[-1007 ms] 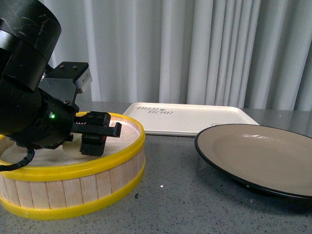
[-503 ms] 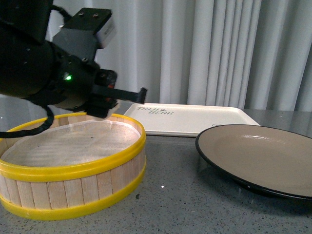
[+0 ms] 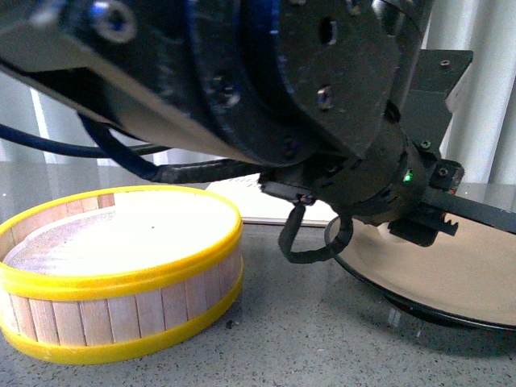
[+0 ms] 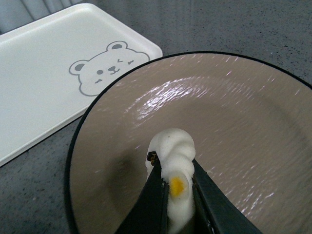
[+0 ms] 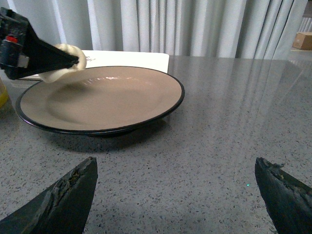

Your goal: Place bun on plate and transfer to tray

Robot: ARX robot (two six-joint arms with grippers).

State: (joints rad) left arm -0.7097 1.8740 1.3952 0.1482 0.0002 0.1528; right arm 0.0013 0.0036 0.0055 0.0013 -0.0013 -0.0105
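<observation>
My left gripper (image 4: 174, 168) is shut on the bun (image 4: 170, 146), a cream-white twisted bun with a yellow spot, pinched between both fingers. It holds the bun a little above the plate (image 4: 243, 122), which is beige with a black rim, over the side nearer the tray (image 4: 44, 63). The right wrist view shows the bun (image 5: 61, 74) hanging over the plate's (image 5: 107, 97) far left edge. My right gripper (image 5: 174, 161) is open and empty above bare table, on the near side of the plate. In the front view the left arm hides the bun.
A yellow-rimmed wooden steamer basket (image 3: 121, 266) with a white liner stands at the left. The plate (image 3: 451, 274) lies right of it. The off-white tray has a bear face printed on it and lies behind the plate. Grey curtains hang behind the speckled table.
My left arm has lifted out of the steamer basket and swung right with the bun. It now fills the front view and reaches over the plate.
</observation>
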